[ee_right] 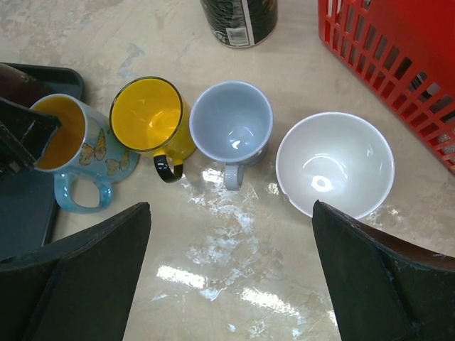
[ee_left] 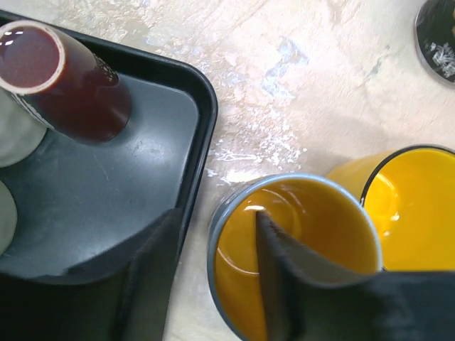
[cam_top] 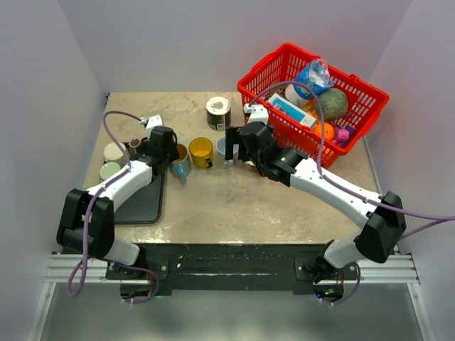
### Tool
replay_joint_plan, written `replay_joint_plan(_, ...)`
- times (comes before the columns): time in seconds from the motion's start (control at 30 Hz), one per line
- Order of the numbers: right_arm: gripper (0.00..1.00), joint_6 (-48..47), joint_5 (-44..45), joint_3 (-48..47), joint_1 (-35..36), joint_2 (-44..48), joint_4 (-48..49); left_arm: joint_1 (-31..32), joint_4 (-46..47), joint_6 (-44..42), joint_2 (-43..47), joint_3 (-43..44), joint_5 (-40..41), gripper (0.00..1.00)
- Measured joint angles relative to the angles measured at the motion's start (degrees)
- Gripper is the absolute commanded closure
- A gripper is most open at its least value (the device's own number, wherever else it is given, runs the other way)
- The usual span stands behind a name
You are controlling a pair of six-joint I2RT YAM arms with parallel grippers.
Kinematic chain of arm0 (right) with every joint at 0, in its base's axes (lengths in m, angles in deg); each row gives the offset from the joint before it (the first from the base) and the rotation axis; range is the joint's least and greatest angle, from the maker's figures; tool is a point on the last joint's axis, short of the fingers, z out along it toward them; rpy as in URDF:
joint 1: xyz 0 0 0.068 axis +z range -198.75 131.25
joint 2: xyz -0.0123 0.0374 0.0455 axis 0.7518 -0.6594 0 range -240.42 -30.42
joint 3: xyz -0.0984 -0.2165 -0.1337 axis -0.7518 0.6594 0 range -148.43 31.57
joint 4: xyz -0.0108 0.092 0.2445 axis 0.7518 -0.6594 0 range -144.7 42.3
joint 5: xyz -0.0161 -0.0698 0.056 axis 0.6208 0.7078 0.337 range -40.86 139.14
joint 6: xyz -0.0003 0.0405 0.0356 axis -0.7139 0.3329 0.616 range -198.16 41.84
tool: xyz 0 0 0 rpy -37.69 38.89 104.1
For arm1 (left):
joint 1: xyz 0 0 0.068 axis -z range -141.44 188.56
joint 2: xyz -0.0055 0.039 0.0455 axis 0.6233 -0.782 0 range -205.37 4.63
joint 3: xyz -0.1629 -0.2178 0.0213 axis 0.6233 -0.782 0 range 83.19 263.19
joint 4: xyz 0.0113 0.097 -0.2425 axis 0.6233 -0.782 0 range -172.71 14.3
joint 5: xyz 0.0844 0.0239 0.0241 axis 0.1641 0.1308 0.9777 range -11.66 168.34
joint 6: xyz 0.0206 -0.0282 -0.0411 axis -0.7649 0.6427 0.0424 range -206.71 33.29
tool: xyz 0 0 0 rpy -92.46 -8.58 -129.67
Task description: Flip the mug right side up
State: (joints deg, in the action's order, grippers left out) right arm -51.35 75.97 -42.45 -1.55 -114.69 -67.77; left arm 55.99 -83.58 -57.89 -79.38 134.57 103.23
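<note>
**Blue butterfly mug (ee_right: 89, 149) is mouth up, now to back out clean**

Closest in, my left gripper (ee_left: 215, 217) has its jaws partway apart, straddling the butterfly mug's wall. One finger sits inside the yellow interior and the other outside, over the lip of the black tray (ee_left: 142, 142). It doesn't look like it's pinching anything. The mug stands on the table (ee_right: 234, 270), just beside the tray on one side and the yellow mug (ee_right: 146, 117) on the other.

My worry is lifting out crooked. The inside finger could hook the rim and tip the mug into its yellow neighbour, or shove it against the tray.

My right gripper (ee_right: 229, 209) hangs wide apart and holds nothing, above the grey mug (ee_right: 231, 117) and red mug with the white inside (ee_right: 334, 160).

For writing, the mug has butterflies only. The dark can (ee_right: 238, 18) further back has a label I can't read, and the packs in the red basket (ee_right: 384, 42) are too small to make out.
</note>
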Motion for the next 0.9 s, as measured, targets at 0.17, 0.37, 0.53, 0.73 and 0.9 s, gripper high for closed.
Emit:
replay_joint_plan(0.17,0.01,-0.6,-1.7,-0.6,-0.3,0.0,-0.5,0.0,-1.2,0.4,0.3,1.4,0.3,0.21)
replay_joint_plan(0.37,0.01,-1.9,-6.2,-3.6,-0.7,-0.7,-1.9,-2.1,-8.5,-0.7,4.1,7.7,-2.0,0.15)
replay_joint_plan(0.53,0.01,-4.5,-11.5,-9.9,-1.1,-4.7,-3.5,-13.9,-14.5,-1.7,11.1,9.4,-4.7,0.12)
replay_joint_plan(0.73,0.01,-8.0,-15.1,-14.1,-1.2,-9.2,-6.4,-19.6,-23.9,-4.5,13.6,8.9,-3.0,0.02)
replay_joint_plan(0.9,0.01,-10.0,-17.3,-15.1,-1.4,-10.7,-8.9,-28.4,-27.6,-5.9,13.7,5.3,-2.7,0.01)
